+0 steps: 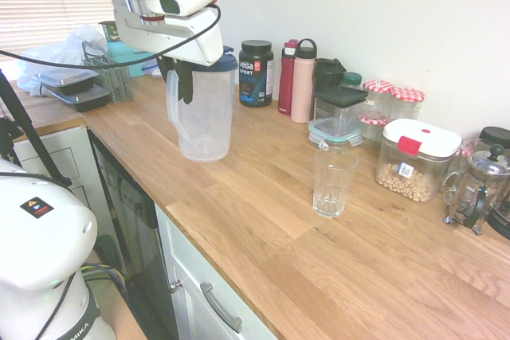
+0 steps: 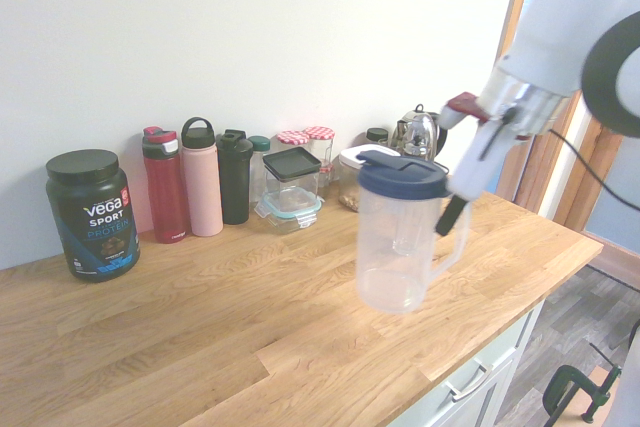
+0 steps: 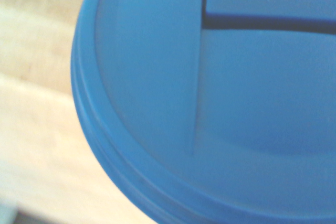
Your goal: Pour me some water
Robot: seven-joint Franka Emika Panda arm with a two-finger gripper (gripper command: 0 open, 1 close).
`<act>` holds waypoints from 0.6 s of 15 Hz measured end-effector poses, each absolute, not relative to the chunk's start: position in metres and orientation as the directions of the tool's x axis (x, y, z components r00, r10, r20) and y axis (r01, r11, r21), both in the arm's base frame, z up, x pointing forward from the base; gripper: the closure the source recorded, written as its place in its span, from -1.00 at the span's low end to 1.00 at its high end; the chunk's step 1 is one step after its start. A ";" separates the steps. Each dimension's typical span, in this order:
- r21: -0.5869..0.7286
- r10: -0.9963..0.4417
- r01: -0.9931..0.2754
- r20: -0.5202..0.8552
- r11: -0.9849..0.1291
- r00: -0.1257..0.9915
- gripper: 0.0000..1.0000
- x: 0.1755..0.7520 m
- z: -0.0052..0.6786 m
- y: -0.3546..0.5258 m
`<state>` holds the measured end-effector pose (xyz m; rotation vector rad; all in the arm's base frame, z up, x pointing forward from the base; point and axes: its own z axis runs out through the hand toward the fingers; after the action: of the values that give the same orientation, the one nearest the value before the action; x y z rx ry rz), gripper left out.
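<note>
Carrying the pitcher [image 2: 405,237] level across the wooden bench [image 1: 319,252] matters most now — the gripper [image 2: 452,215] has its jaws clamped on the handle, and the clear plastic jug hangs off the surface, well apart from the glass [image 1: 333,181]. Judging by its transparent, seemingly near-empty walls, it should be kept upright until the spout sits just above the rim of that ribbed tumbler, then tipped slowly. Smooth blue lid [image 3: 210,103] — round, with a hinged flap — fills the wrist view.
</note>
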<state>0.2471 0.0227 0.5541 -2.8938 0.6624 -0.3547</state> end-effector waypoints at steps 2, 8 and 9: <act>-0.167 -0.365 -0.336 0.195 -0.927 0.910 1.00 0.217 0.558 -0.029; -0.154 -0.207 -0.177 0.210 -0.972 0.955 1.00 0.164 0.537 -0.154; -0.142 -0.204 -0.177 0.206 -0.974 0.957 1.00 0.160 0.536 -0.173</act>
<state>0.1596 -0.1732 0.5363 -2.9865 0.2915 -0.3341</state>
